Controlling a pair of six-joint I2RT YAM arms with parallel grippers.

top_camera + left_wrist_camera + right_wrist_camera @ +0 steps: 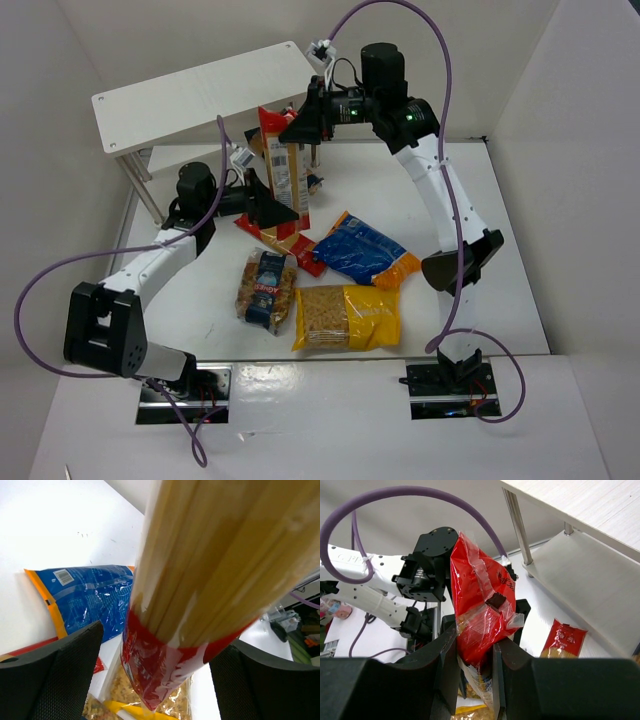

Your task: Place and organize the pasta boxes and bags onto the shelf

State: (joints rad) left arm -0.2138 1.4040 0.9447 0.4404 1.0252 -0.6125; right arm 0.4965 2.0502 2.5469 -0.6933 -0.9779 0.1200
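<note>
Clamped shut on the red top end of a spaghetti packet (286, 172): right end effector (475, 652). Spread wide and straddling the same packet's lower red end: left end effector (159, 642); daylight seen on one side, contact on the other not confirmable. Packet held nearly upright over the far middle of the bench (200, 320), long axis close to vertical. Found far and left of the packet: shelf (200, 95), boards level, long side running left to right. Judged to need tipping from upright to flat and carrying far-left before resting on a board, with the right arm in sole firm control. Lying loose on the near bench: second spaghetti packet (300, 252), blue-orange bag (365, 250), yellow bag (345, 317), clear blue-labelled bag (266, 288). Writing checked: barcode on the blue-orange bag, printed panel on the upright packet, lettering on the blue label. None legible; no brand confirmed.
</note>
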